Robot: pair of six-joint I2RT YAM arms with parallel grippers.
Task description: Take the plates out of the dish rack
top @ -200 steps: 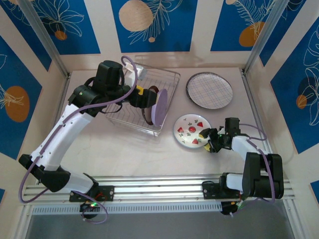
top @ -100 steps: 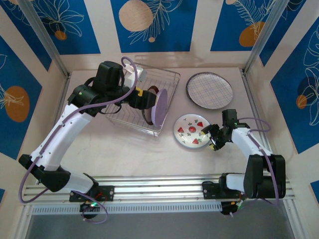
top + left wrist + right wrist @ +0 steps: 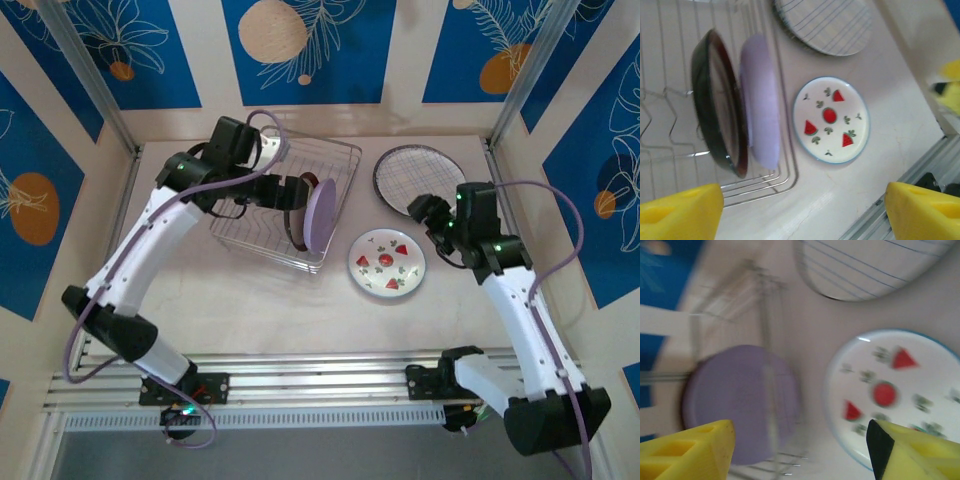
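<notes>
The wire dish rack (image 3: 343,152) holds two plates on edge: a lilac plate (image 3: 320,216) and, just behind it, a dark-rimmed brownish one (image 3: 296,226). My left gripper (image 3: 303,188) hovers open above them, with nothing between its yellow fingers. From the left wrist I see the lilac plate (image 3: 760,115), the dark plate (image 3: 720,115) and the rack's corner (image 3: 787,177). The strawberry plate (image 3: 386,262) and the grid-lined plate (image 3: 425,165) lie flat on the table. My right gripper (image 3: 428,218) hangs open and empty between those two, facing the lilac plate (image 3: 740,400).
Patterned blue-and-white walls enclose the table on three sides. An aluminium rail (image 3: 320,375) runs along the near edge by the arm bases. Bare tabletop (image 3: 270,320) lies in front of the rack.
My right gripper has left the strawberry plate's edge, risen and swung back toward the grid plate. The left gripper has come down slightly over the rack.
</notes>
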